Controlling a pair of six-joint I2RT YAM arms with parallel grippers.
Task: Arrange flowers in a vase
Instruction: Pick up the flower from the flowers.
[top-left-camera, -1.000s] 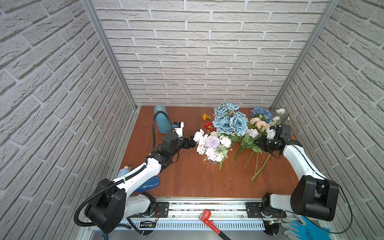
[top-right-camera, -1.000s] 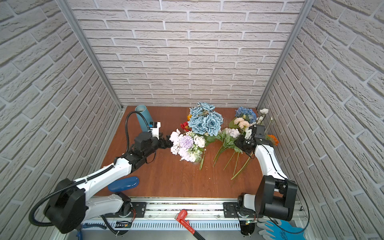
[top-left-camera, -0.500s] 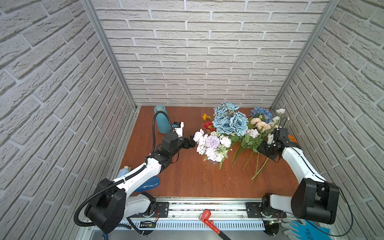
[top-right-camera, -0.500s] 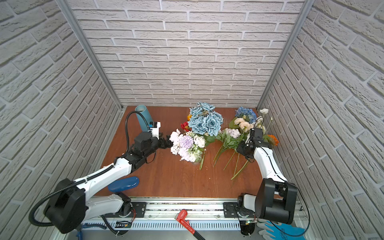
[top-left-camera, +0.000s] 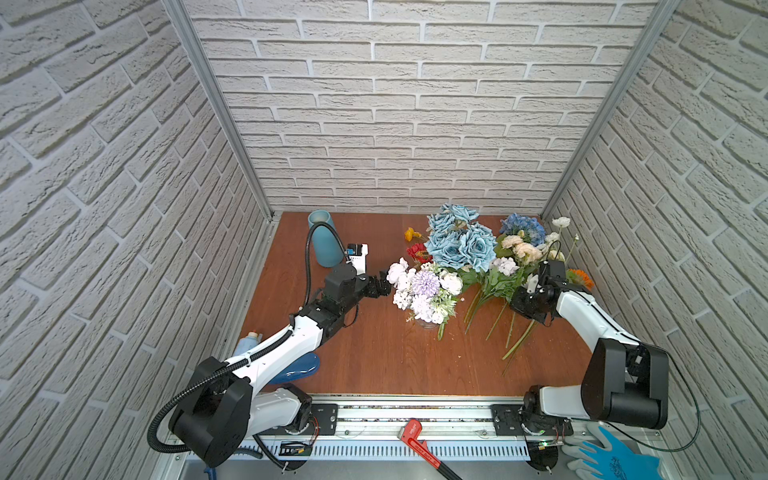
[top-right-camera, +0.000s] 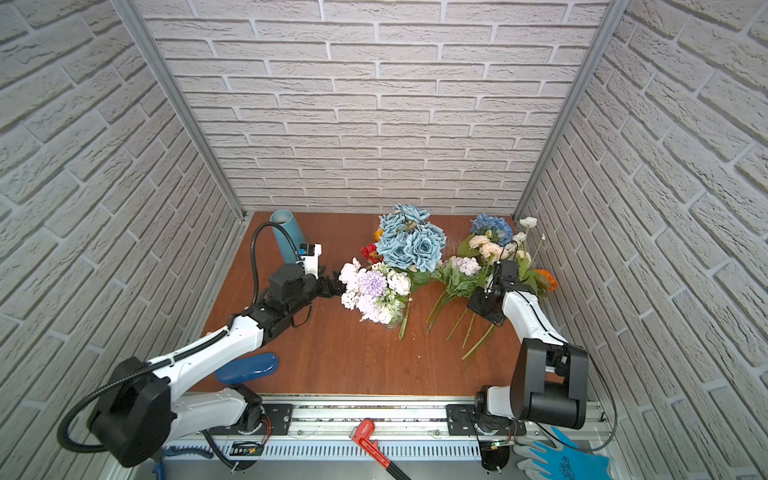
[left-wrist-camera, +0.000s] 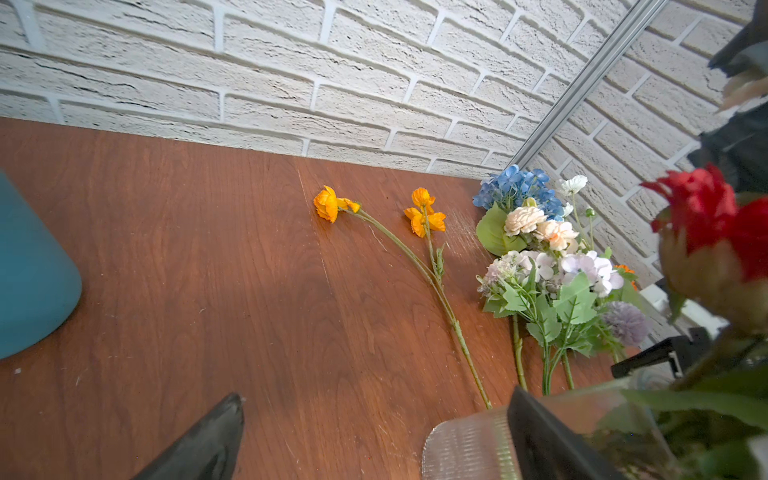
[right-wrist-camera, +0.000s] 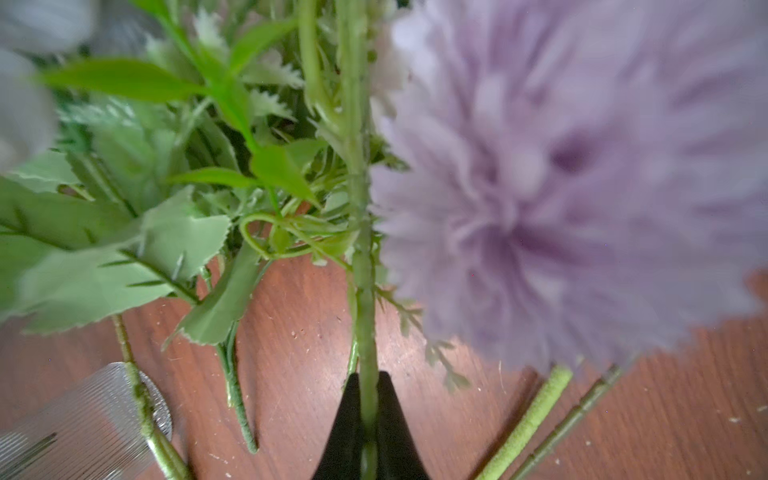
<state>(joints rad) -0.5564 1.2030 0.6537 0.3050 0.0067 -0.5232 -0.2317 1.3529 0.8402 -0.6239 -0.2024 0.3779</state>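
A clear glass vase (top-left-camera: 428, 322) (top-right-camera: 390, 322) holds white and lilac flowers (top-left-camera: 424, 286) (top-right-camera: 374, 284). Blue roses (top-left-camera: 457, 243) (top-right-camera: 409, 241) rise behind them. My left gripper (top-left-camera: 384, 286) (top-right-camera: 337, 286) (left-wrist-camera: 374, 399) is open beside the white heads, with bare table between its fingers. Loose flowers (top-left-camera: 519, 249) (top-right-camera: 486, 249) (left-wrist-camera: 540, 232) lie at the right. My right gripper (top-left-camera: 525, 301) (top-right-camera: 484, 303) (right-wrist-camera: 368, 399) is low among their stems, shut on one green stem (right-wrist-camera: 361, 270) beside a lilac head (right-wrist-camera: 561, 187). Two yellow flowers (left-wrist-camera: 328, 203) lie near the back wall.
A teal vase (top-left-camera: 324, 241) (left-wrist-camera: 33, 270) stands at the back left, behind my left arm. A blue oval dish (top-left-camera: 299, 368) and a bottle (top-left-camera: 249, 338) sit front left. A red wrench (top-left-camera: 415, 436) and a blue glove (top-left-camera: 611, 457) lie by the rail. Brick walls close three sides.
My right gripper has sunk a little lower among the loose stems and closed on one green stem. My left arm and the vase have not moved.
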